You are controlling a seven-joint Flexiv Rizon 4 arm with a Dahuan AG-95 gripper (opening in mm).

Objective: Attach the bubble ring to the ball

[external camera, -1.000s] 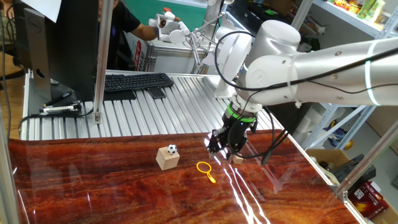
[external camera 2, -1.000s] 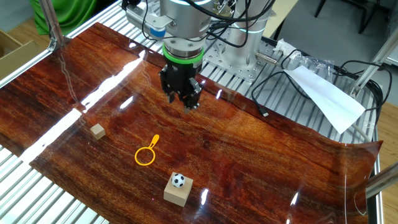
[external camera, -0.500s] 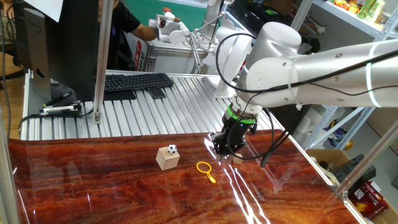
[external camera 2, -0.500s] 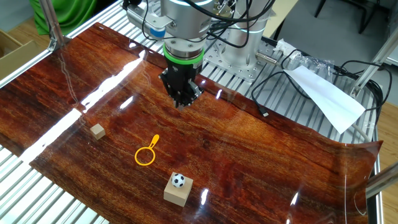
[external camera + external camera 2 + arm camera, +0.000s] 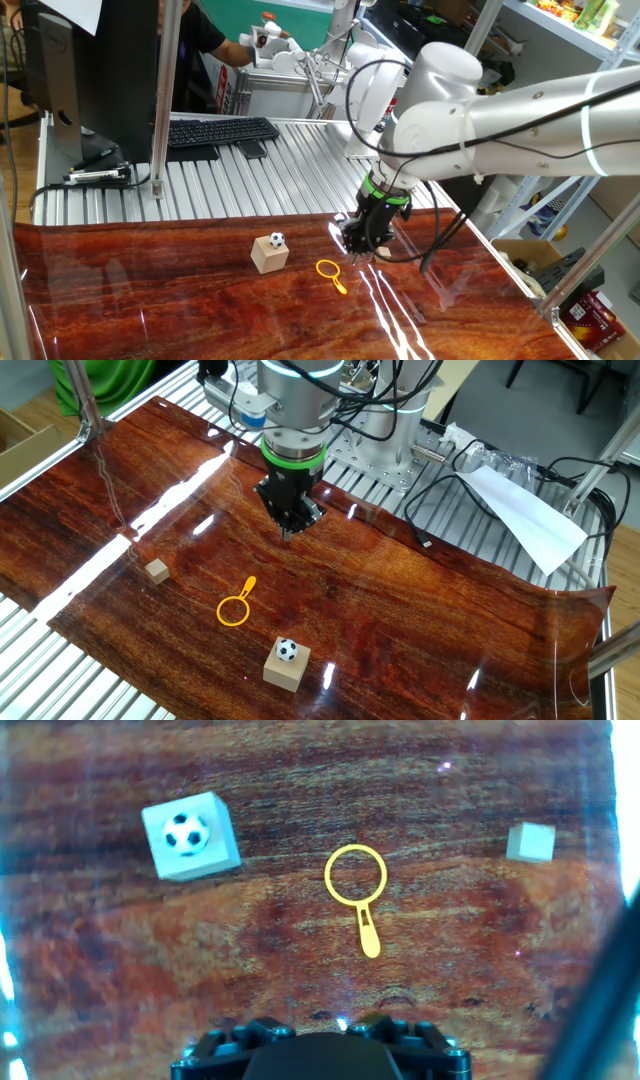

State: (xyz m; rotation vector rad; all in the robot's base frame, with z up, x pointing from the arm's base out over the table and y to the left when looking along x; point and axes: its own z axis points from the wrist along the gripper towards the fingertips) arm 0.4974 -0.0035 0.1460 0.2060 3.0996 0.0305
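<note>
Though thin, bubble ring (image 5: 356, 890) round-looped.

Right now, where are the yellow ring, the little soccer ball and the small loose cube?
yellow ring (image 5: 355, 876), hand view, on the loop's rim.
soccer ball (image 5: 187, 834), hand view, on its middle.
small cube (image 5: 530, 842), hand view, on its top face.

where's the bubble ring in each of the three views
One fixed view: the bubble ring lies lower centre, right of the wooden cube.
The other fixed view: lower left, up-left of that cube.
Hand view: centre, handle toward the camera.
Shared landmark: the ball on the cube.
</note>
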